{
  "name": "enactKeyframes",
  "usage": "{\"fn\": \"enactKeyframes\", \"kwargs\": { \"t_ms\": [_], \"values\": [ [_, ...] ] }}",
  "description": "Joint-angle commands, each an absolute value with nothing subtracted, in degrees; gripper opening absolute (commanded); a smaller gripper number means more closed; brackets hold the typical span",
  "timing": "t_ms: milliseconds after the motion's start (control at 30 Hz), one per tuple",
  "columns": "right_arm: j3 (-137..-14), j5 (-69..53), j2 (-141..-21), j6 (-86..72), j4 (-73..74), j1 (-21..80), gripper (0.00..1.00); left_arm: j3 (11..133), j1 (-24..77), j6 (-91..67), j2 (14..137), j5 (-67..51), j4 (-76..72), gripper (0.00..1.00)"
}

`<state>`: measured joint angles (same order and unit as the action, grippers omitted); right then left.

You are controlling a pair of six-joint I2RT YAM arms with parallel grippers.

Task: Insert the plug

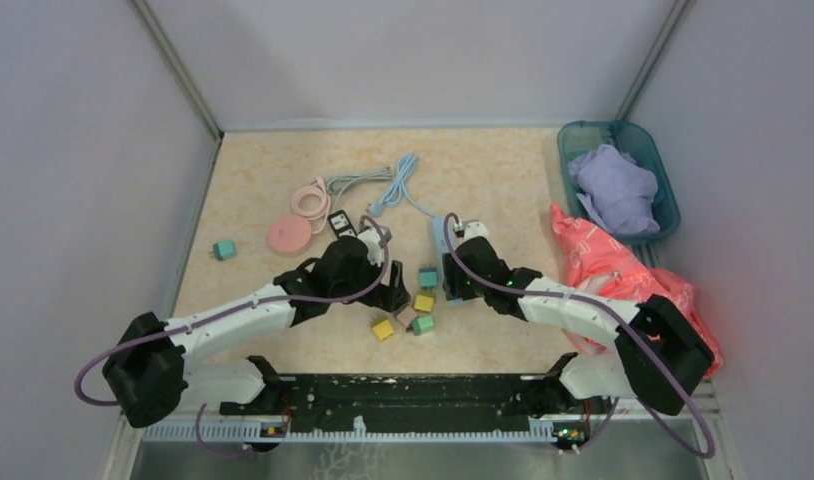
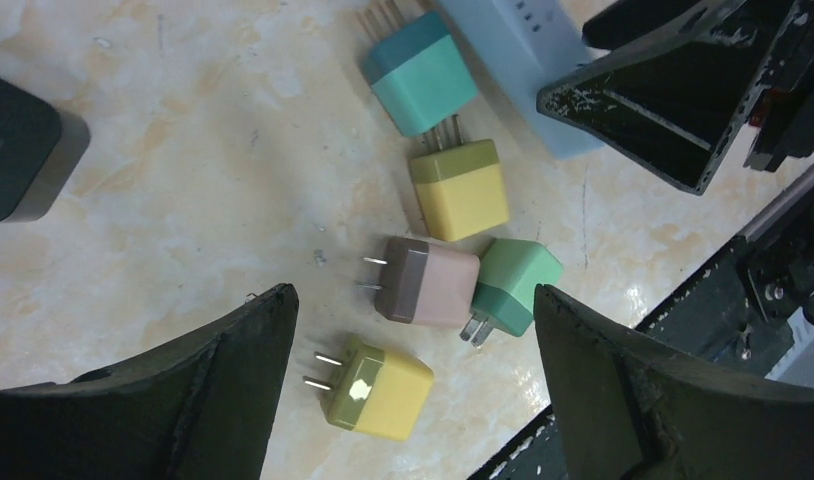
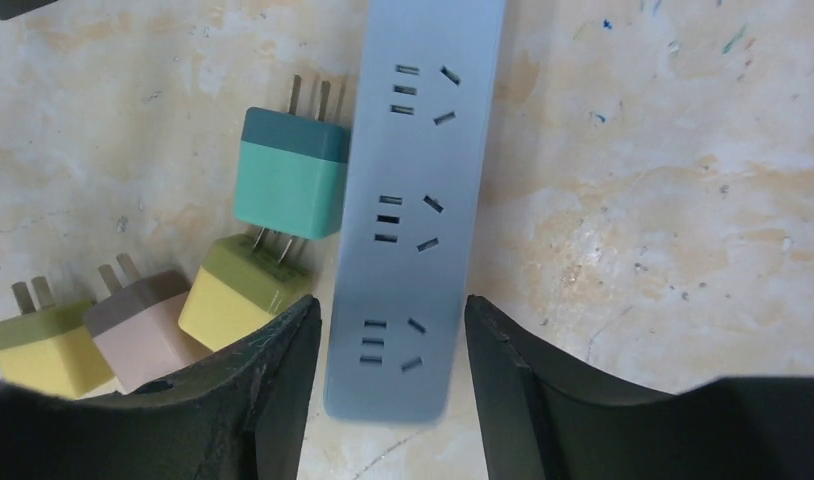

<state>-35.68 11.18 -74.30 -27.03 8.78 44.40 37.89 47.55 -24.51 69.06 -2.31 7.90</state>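
Step in hand: we judge this to be the pick. No plug is held, and the three socket groups we can see stand empty.
Left end effector (image 2: 411, 298): fingers wide apart and holding nothing, hovering over the plug cluster with the pink plug (image 2: 428, 283) roughly between them.
Right end effector (image 3: 390, 305): fingers apart, straddling the near end of the power strip (image 3: 413, 200). A sliver of worktop (image 1: 503, 180) shows on each side, so we read it as not clamped.
Plugs: five lie loose just left of the strip. The teal plug (image 2: 420, 75) lies against the strip's left edge, and the yellow plug (image 2: 460, 188) is just near of it. Then come the pink one with the green plug (image 2: 513, 285) touching it, and the nearest yellow plug (image 2: 378, 388).
Next move, left: we should lower, close on one plug body across its flat sides, and leave the prongs free.
Next move, right: we should pinch the strip to steady it.
Risk: the plugs are crowded, so a finger may nudge a neighbour.
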Motion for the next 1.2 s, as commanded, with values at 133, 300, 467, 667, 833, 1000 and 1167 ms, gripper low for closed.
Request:
{"fn": "enactKeyframes", "kwargs": {
  "t_ms": [133, 300, 467, 667, 833, 1000, 1167],
  "values": [
    [-32.12, 17.79, -62.9, -24.71, 4.06, 45.19, 0.72, 39.02, 52.74, -18.32, 70.39, -2.13, 3.89, 0.91],
    [-30.57, 20.34, -59.99, -23.89, 4.87, 45.17, 0.75, 39.38, 55.8, -14.14, 72.58, -1.83, 3.34, 0.85],
    [-28.96, 21.91, -57.54, -22.4, 3.8, 45.18, 0.78, 40.95, 59.84, -9.58, 75.24, -1.36, 3.22, 0.78],
    [-27.84, 22.75, -56.34, -21.63, 3.1, 45.18, 0.79, 42.72, 64.29, -5.33, 78.83, 1.35, 3.59, 0.7],
    [-27.52, 23.07, -56.51, -21.4, 3.31, 45.16, 0.79, 44.43, 65.9, -3.55, 82.1, 3.37, 4.17, 0.6],
    [-27.17, 23.11, -56.36, -21.36, 3.21, 45.09, 0.79, 45.57, 66.79, -2.3, 84.29, 4.01, 4.9, 0.55],
    [-27.03, 22.97, -56.41, -21.27, 3.05, 45.07, 0.79, 45.9, 67.56, -1.79, 85.59, 3.98, 5.01, 0.53]
  ]
}}
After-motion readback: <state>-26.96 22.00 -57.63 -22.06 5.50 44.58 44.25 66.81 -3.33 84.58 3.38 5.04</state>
